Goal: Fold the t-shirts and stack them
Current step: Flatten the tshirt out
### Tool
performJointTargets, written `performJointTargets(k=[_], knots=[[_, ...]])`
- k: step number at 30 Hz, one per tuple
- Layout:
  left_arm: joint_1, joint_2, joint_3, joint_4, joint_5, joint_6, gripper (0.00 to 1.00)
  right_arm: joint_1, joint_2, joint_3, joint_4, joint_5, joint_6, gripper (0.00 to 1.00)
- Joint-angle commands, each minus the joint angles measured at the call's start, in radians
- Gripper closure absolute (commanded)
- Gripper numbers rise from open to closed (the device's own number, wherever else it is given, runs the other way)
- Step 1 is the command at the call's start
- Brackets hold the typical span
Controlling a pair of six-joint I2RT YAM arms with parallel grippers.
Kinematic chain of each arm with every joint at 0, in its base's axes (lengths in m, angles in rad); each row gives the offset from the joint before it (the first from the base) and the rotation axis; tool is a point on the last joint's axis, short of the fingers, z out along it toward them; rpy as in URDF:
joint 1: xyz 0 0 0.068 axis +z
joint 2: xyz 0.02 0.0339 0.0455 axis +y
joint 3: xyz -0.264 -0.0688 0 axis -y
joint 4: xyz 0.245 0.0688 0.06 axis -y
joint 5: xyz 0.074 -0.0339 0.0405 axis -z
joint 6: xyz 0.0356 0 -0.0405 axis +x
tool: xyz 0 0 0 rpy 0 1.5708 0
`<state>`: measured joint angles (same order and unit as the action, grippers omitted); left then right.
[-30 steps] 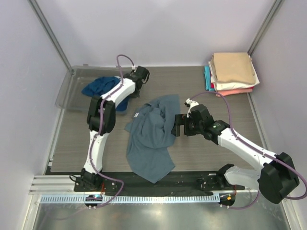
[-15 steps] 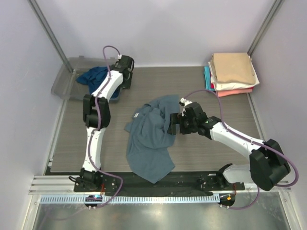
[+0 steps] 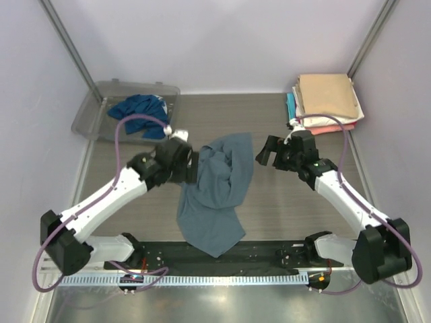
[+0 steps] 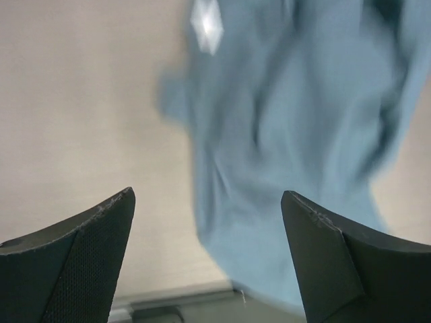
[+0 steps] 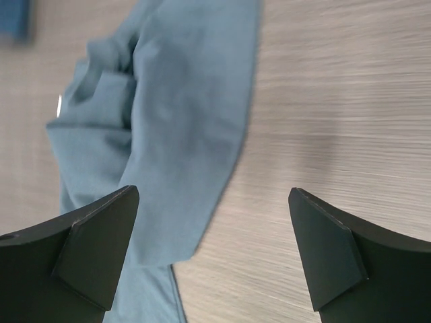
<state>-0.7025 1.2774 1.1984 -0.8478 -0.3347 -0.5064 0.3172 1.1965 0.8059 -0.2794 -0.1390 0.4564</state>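
I read plain slate-blue shirt [image 3: 215, 195] just right of left hand [image 3: 193, 167]; deeper teal-blue shirt [image 3: 138, 108] beyond it; beyond right hand [image 3: 264, 153], stack [image 3: 326, 94] tan, white, coral, teal; worktop [image 3: 283, 208] grey wood-grain.

bright, even light, faint shadows; the slate-blue shirt [image 4: 296, 121] is motion-blurred in the left wrist view, sharper elsewhere.

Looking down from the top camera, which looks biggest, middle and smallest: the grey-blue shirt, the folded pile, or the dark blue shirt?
1. grey-blue shirt, spread out, clearly the biggest
2. folded pile
3. dark blue shirt, bunched up, the smallest
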Motion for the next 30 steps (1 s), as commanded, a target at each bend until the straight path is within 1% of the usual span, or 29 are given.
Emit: performJointTargets(k=[1,2,3,4,5,6,8,9,10,12,16,19,21,22,23,24,25,26,27,28,29,30], knots=[[-0.119,-0.114,-0.237,0.027,0.184,-0.253,0.11,-0.062,-0.092,-0.034,-0.021,-0.004,0.014,0.00],[-0.158,-0.140,-0.276,0.041,0.207,-0.318,0.10,-0.070,-0.112,-0.046,-0.036,0.002,0.011,0.00],[-0.232,-0.171,-0.304,0.055,0.207,-0.354,0.10,-0.079,-0.120,-0.053,-0.044,0.009,0.013,0.00],[-0.265,-0.176,-0.351,0.055,0.209,-0.388,0.09,-0.092,-0.126,-0.069,-0.046,0.013,0.014,0.00],[-0.294,-0.177,-0.373,0.059,0.229,-0.444,0.08,-0.099,-0.135,-0.079,-0.047,0.012,0.019,0.00],[-0.351,-0.173,-0.391,0.070,0.236,-0.467,0.07,-0.102,-0.137,-0.086,-0.047,0.009,0.022,0.00],[-0.405,-0.155,-0.436,0.124,0.250,-0.514,0.04,-0.107,-0.138,-0.108,-0.047,0.001,0.030,0.00],[-0.449,-0.145,-0.475,0.156,0.272,-0.553,0.04,-0.107,-0.137,-0.112,-0.047,-0.005,0.036,0.00],[-0.468,-0.127,-0.490,0.217,0.282,-0.572,0.04,-0.107,-0.138,-0.117,-0.047,-0.010,0.041,0.00],[-0.514,-0.098,-0.511,0.265,0.298,-0.609,0.04,-0.107,-0.141,-0.128,-0.047,-0.017,0.045,0.00],[-0.554,0.022,-0.496,0.277,0.296,-0.652,0.05,-0.109,-0.169,-0.143,-0.052,-0.004,0.039,0.00],[-0.569,0.120,-0.482,0.292,0.292,-0.655,0.07,-0.109,-0.170,-0.148,-0.056,0.004,0.030,0.00],[-0.569,0.178,-0.476,0.305,0.274,-0.647,0.10,-0.110,-0.161,-0.148,-0.057,0.003,0.030,0.00],[-0.569,0.194,-0.474,0.322,0.260,-0.644,0.13,-0.110,-0.158,-0.148,-0.058,0.001,0.028,0.00],[-0.568,0.210,-0.465,0.329,0.240,-0.636,0.31,-0.109,-0.144,-0.145,-0.055,-0.002,0.025,0.00],[-0.566,0.232,-0.458,0.332,0.229,-0.632,0.45,-0.109,-0.138,-0.143,-0.052,-0.007,0.025,0.00],[-0.562,0.241,-0.447,0.331,0.221,-0.623,0.78,-0.109,-0.132,-0.143,-0.046,-0.022,0.024,0.00],[-0.558,0.241,-0.409,0.317,0.192,-0.610,0.95,-0.109,-0.115,-0.143,-0.032,-0.030,0.027,0.00],[-0.555,0.235,-0.386,0.285,0.162,-0.600,1.00,-0.110,-0.103,-0.143,-0.023,-0.039,0.028,0.00],[-0.552,0.196,-0.352,0.194,0.126,-0.589,1.00,-0.109,-0.089,-0.142,-0.014,-0.065,0.031,0.00],[-0.543,0.169,-0.288,0.135,0.081,-0.581,1.00,-0.109,-0.074,-0.139,0.014,-0.079,0.036,0.00],[-0.516,0.130,-0.246,0.008,0.001,-0.571,1.00,-0.109,-0.034,-0.139,0.032,-0.094,0.050,0.00]])
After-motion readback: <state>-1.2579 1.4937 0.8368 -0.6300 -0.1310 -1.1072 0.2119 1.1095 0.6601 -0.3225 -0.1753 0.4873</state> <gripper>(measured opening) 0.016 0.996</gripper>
